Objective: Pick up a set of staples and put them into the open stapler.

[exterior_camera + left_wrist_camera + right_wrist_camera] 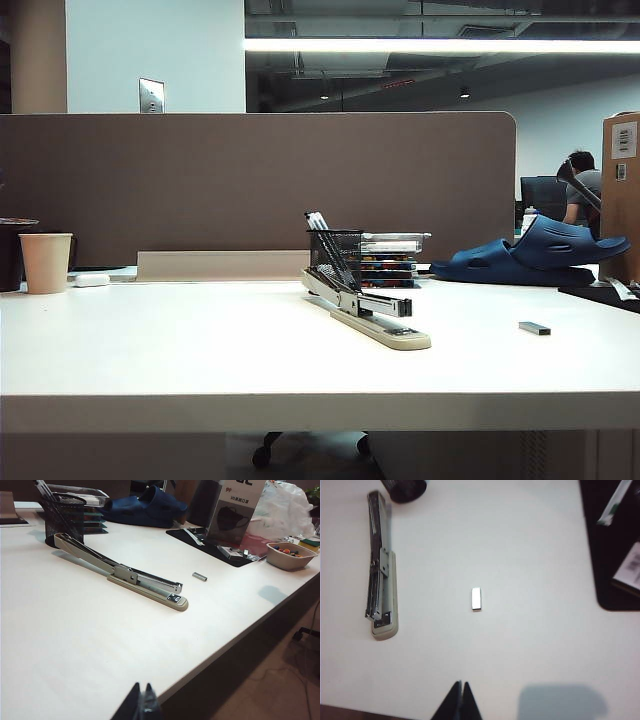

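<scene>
Both tools (141, 700) (461, 700) cropped by frame edge

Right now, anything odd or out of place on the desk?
Yes: a pair of blue rubber clog sandals sits on the white desk, behind the small grey staple bar and beige long-reach stapler. Nothing is spilled.

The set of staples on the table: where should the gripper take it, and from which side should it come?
Grip the set of staples across its narrow width, on the two long sides, coming straight down from above. It lies flat and alone on the table, apart from the stapler. The right gripper, now shut, hangs nearest and must open first.
</scene>
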